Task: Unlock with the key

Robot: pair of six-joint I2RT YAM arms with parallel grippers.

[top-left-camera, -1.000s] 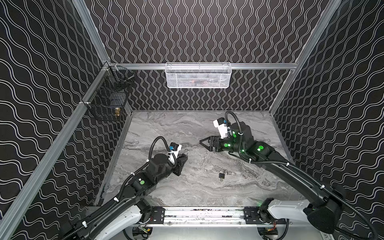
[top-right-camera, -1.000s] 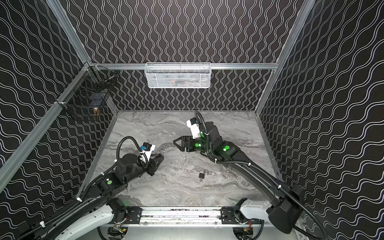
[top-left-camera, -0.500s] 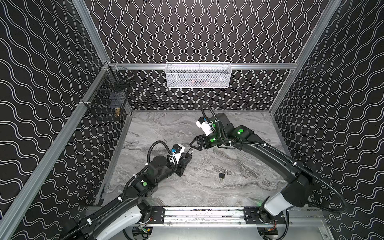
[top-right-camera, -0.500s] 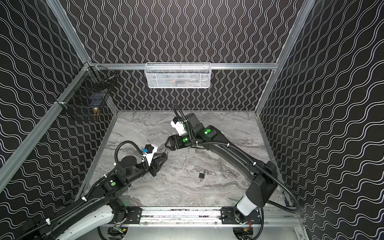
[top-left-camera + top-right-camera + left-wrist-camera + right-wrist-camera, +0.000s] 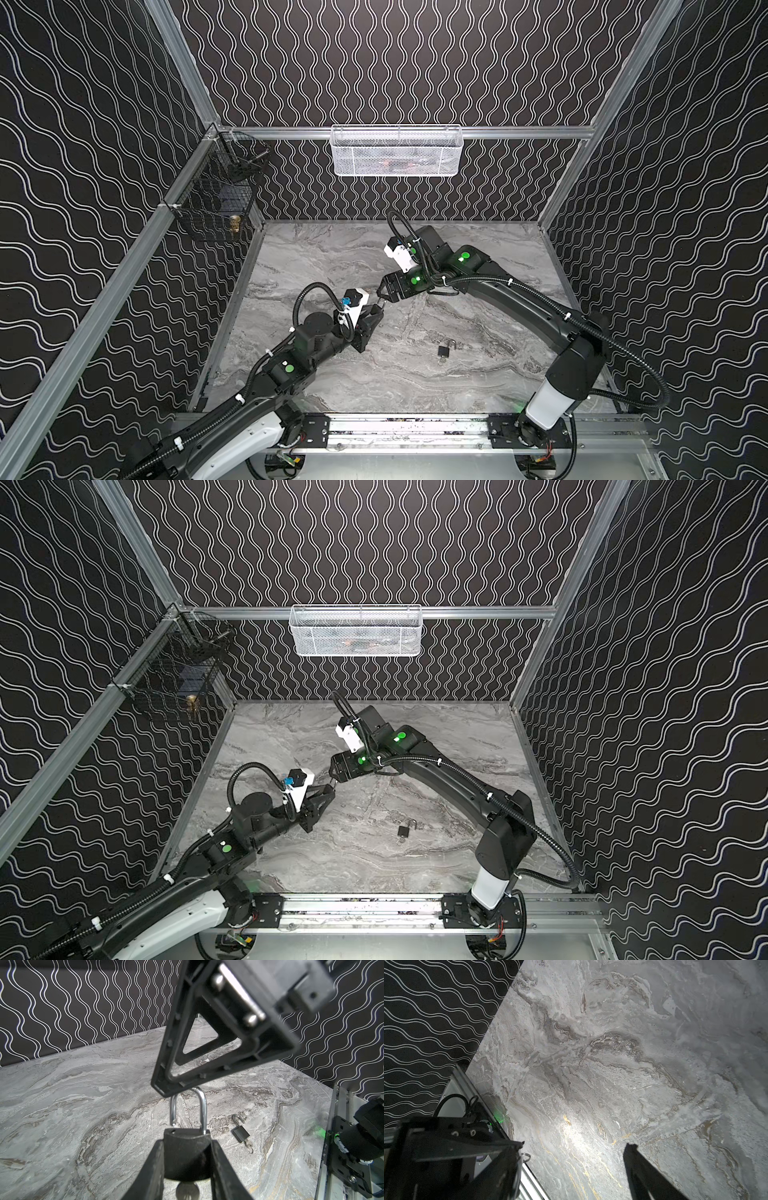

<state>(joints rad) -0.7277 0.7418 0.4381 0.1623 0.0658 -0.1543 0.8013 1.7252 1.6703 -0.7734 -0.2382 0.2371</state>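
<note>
Change: right gripper (image 5: 382,296) swung across to left gripper (image 5: 378,308), jaws apart beside shackle (image 5: 202,1105). Left jaws clamped on padlock (image 5: 187,1155) above tabletop (image 5: 415,374); key (image 5: 187,1190) seated in its base, shackle appears released. Unlock likely complete.

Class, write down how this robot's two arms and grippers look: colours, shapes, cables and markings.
The left arm and right arm are black with white lowest segments and round green lights. Ribbed black cables loop along them, tied by white straps. A white camera block sits at each wrist. The left gripper and right gripper have black triangular, open-frame jaws.
</note>
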